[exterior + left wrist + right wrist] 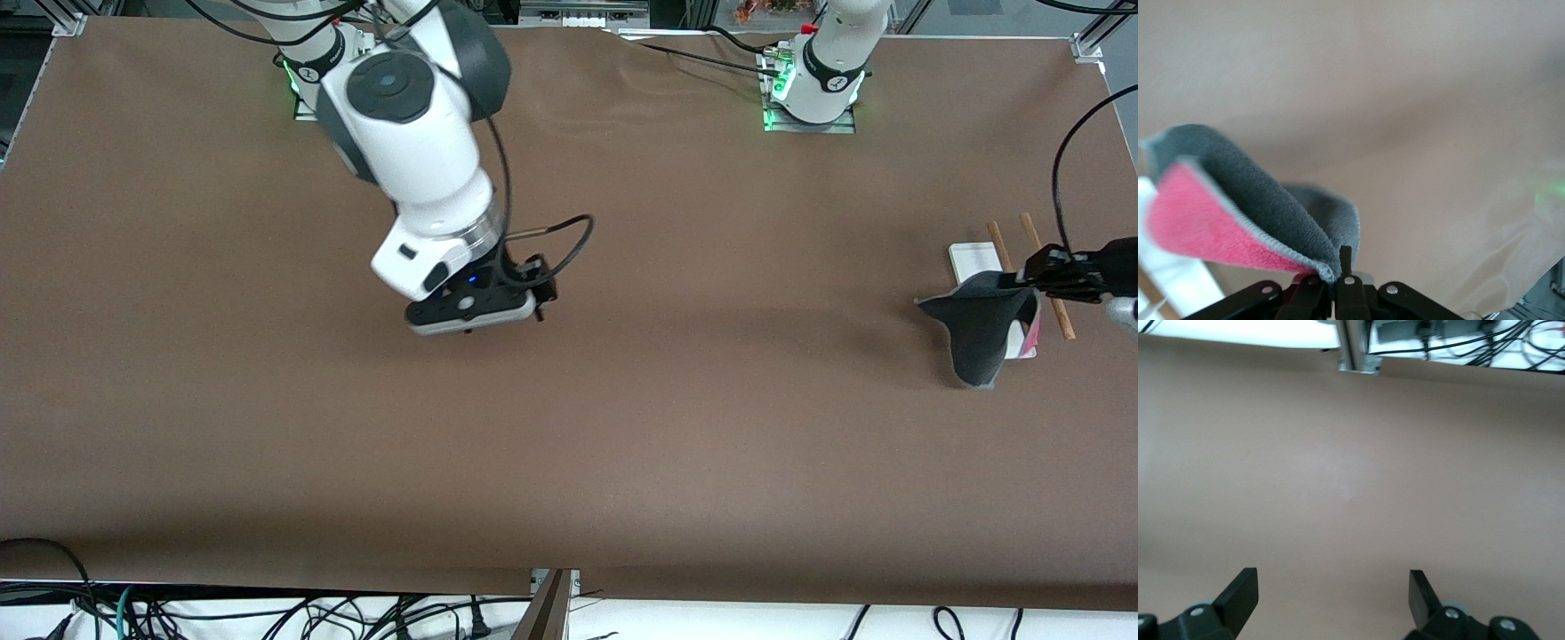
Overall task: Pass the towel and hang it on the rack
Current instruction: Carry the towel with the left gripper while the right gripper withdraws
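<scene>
The towel [982, 329] hangs folded, dark grey face outward, with a sliver of pink at its edge, over the rack [978, 260] near the left arm's end of the table. The rack has a white base and two brown rods [1047, 274]. My left gripper [1022, 277] is shut on the towel's top corner above the rods. In the left wrist view the towel [1258, 207] shows grey outside and pink inside, pinched at the left gripper [1337, 267]. My right gripper [471, 327] hangs open and empty over the bare table middle; its fingertips [1241, 590] stand wide apart around the right gripper [1331, 593].
The brown table cover [622, 427] runs to the front edge, where cables [267, 613] lie below it. The arm bases [813, 98] stand along the table's back edge.
</scene>
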Controlling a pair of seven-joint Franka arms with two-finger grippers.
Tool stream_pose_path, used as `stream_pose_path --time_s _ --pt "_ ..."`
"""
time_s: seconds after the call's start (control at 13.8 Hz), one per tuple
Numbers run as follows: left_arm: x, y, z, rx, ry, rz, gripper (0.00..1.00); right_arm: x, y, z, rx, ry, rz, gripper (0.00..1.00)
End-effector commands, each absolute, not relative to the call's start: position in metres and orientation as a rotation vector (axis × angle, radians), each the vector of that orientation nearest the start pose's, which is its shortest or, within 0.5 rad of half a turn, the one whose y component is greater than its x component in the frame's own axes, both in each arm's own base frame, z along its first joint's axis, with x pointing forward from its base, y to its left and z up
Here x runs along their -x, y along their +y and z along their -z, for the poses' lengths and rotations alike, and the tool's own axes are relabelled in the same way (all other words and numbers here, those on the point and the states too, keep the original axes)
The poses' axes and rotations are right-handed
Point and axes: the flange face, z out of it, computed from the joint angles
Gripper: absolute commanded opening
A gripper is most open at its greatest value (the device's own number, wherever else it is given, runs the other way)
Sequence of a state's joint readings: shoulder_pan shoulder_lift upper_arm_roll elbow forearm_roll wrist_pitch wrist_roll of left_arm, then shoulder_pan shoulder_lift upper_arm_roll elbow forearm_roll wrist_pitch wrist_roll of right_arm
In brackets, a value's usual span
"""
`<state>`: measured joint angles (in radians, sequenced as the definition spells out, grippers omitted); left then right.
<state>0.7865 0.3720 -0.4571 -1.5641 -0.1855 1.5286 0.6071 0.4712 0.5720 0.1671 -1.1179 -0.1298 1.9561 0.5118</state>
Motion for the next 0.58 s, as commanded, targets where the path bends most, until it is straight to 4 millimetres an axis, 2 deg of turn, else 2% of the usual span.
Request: stream_pose_path --time_s 0.0,0.14,0.22,0.36,0.51 --pt "-0.558 0.239 -0.421 3.583 0.317 -0.384 0.0 -0.639 0.38 -0.514 3.011 -0.137 0.363 1.0" --pt "-0.54 0.262 -0.417 3.616 0.231 -0.428 0.0 -0.656 0.351 -0.509 3.022 -0.072 0.352 1.0" --pt "-0.528 0.278 -0.414 3.635 0.174 -0.444 0.0 -0.66 0.346 -0.503 3.028 -0.059 0.344 1.0" --pt "-0.514 0.294 -0.408 3.651 0.108 -0.459 0.0 -0.667 0.333 -0.501 3.037 -0.03 0.35 1.0" --pt "-0.507 0.306 -0.407 3.66 0.089 -0.446 0.0 -0.683 0.301 -0.503 3.042 0.038 0.359 1.0"
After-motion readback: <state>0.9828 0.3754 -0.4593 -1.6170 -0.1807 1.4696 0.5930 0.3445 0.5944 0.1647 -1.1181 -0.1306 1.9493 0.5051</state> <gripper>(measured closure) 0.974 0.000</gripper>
